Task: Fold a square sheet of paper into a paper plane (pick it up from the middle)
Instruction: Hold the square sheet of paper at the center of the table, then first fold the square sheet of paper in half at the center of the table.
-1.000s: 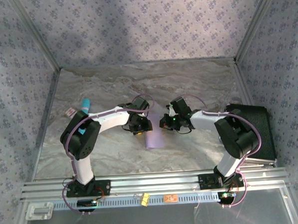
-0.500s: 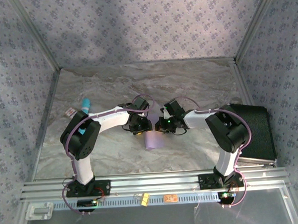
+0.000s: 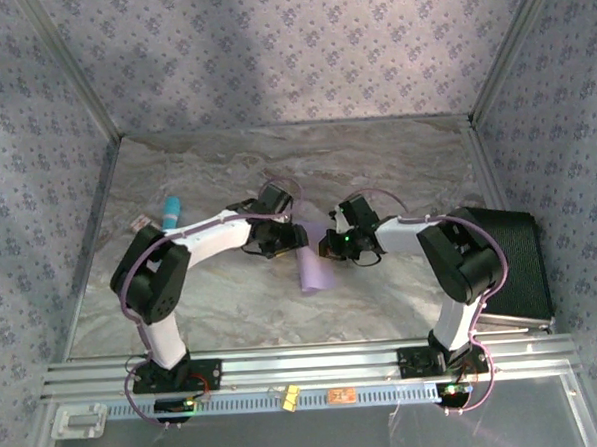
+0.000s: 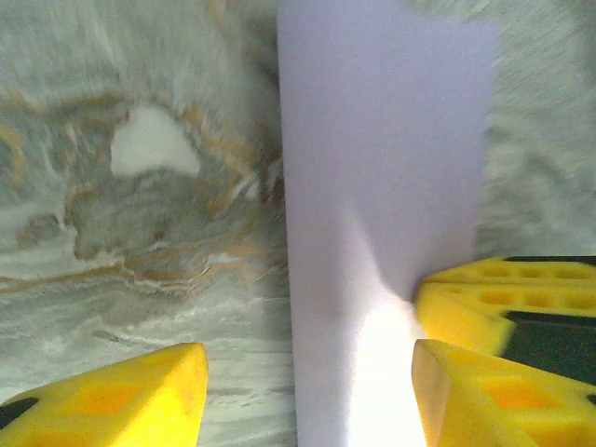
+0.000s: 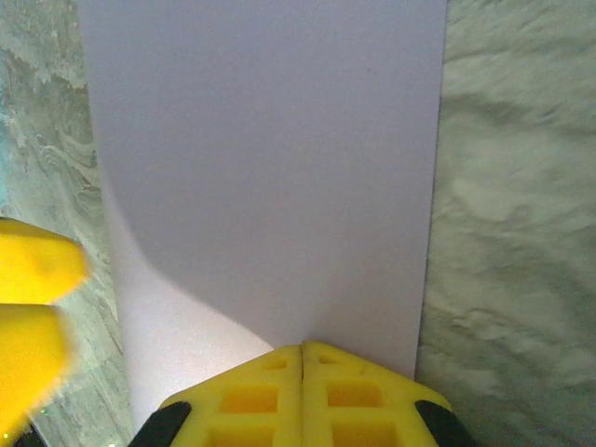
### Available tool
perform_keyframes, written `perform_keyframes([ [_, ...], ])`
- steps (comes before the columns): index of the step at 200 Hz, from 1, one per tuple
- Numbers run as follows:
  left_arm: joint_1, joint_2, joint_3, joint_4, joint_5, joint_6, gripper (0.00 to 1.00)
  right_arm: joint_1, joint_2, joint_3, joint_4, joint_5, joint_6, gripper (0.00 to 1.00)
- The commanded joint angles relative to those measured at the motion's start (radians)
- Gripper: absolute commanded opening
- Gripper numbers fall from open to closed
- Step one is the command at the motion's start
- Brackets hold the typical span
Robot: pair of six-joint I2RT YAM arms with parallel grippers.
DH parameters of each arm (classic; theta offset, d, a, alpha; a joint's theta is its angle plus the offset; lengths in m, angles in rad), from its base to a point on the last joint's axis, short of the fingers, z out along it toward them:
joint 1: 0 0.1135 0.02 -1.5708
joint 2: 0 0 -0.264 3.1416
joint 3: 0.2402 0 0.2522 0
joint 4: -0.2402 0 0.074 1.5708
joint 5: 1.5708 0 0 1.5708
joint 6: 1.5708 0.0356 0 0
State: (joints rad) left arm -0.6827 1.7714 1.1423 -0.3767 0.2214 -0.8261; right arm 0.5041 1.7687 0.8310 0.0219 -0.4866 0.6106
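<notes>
Left gripper (image 4: 307, 368) stands with jaws apart, straddling the sheet of paper (image 4: 382, 168), no grip. Right gripper (image 5: 303, 354) is pinched shut on the sheet's right side, paper curling up to its tips. Sheet lies as 1 narrow lavender strip on the table (image 3: 395, 158), between the 2 grippers.

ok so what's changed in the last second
The left tool backed off toward the far side with its jaws wider, and now straddles the lavender folded paper sheet. The right tool nudged in and came back, staying shut on the sheet's edge. The sheet's near end shifted right on the marble table.
</notes>
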Motion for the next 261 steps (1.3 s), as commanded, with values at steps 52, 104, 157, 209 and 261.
perform_keyframes([
  [52, 0.054, -0.066, -0.085, 0.372, 0.308, -0.052, 0.00, -0.050, 0.037, 0.017, -0.152, 0.015, -0.100, 0.00],
  [104, 0.053, 0.059, -0.054, 0.418, 0.363, -0.056, 0.00, -0.054, 0.038, 0.007, -0.146, 0.023, -0.092, 0.00],
  [157, 0.051, 0.119, -0.059, 0.437, 0.403, -0.045, 0.00, -0.057, 0.038, 0.005, -0.152, 0.024, -0.095, 0.00],
  [209, 0.051, 0.138, -0.091, 0.424, 0.390, -0.024, 0.00, -0.058, 0.035, 0.004, -0.150, 0.025, -0.094, 0.00],
  [261, 0.051, 0.162, -0.123, 0.387, 0.360, 0.026, 0.00, -0.058, 0.034, -0.003, -0.145, 0.025, -0.089, 0.00],
])
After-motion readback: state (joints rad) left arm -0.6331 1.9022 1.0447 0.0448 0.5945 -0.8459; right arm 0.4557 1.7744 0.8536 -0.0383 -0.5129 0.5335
